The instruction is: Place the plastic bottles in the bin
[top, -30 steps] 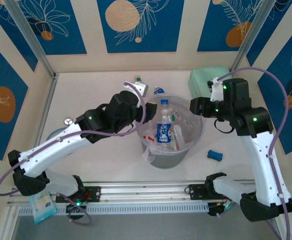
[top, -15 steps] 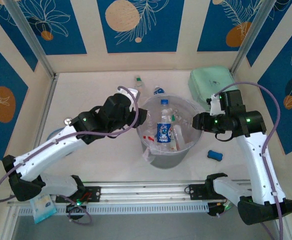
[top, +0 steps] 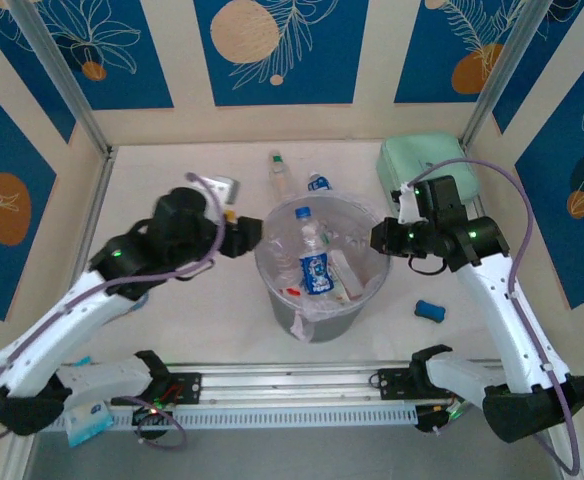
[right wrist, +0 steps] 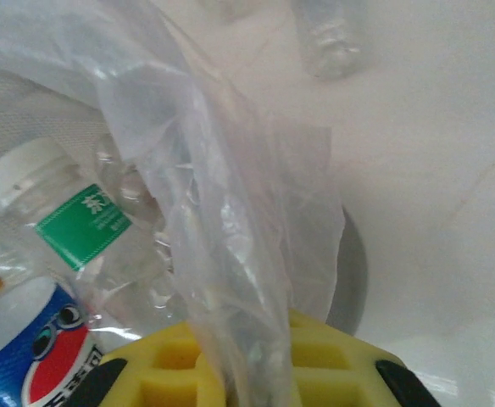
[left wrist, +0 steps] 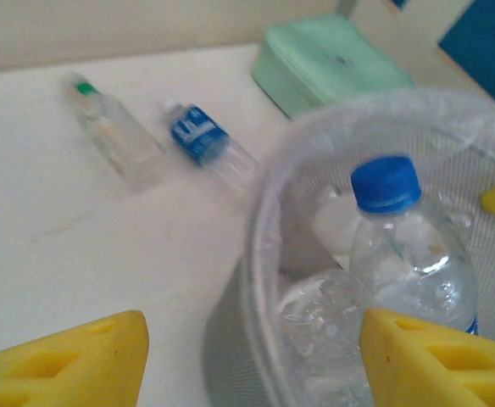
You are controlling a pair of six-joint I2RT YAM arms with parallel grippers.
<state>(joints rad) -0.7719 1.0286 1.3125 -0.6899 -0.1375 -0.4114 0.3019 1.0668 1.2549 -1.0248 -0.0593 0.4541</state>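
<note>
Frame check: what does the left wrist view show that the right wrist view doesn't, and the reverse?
Left wrist: two bottles lying on the table, a green-capped bottle and a blue-labelled bottle, plus the mint-green case and a blue-capped bottle in the bin. Right wrist: a white-capped, green-labelled bottle, a Pepsi bottle, and the right gripper pinching the liner bag. Both: the bin.

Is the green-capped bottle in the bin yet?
Out. The green-capped bottle lies on its side on the table, beyond the bin, beside a blue-labelled bottle.
</note>
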